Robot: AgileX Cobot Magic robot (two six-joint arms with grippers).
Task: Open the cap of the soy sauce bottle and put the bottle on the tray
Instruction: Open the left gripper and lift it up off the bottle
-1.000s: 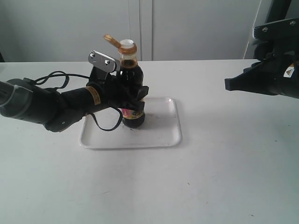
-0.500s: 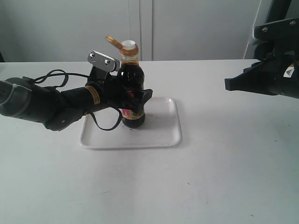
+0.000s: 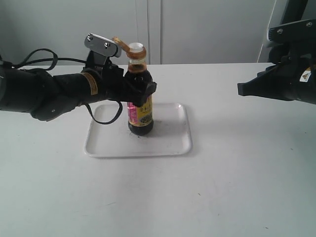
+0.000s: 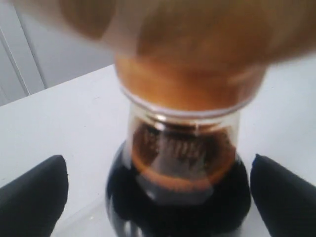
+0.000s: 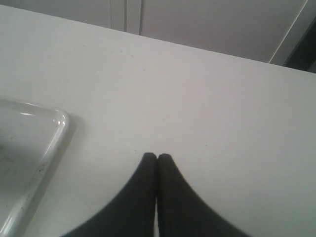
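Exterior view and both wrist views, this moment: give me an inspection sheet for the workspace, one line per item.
Surface: white table, bare apart from the tray.
Tray: white tray, flat on the table, dark scuffs near its middle.
Soy sauce bottle: bottle upright on the tray, dark liquid up to the neck.
Cap: cap flipped open, hanging back on its hinge; white spout exposed.
Clutter: nothing seen.
Left hand: left hand at the bottle's shoulder, fingers spread either side, not touching the glass.
Right hand: right hand shut, empty, above bare table beside the tray.
Cables: black cable loops under the left arm over the tray.
Surroundings: pale panelled wall behind.
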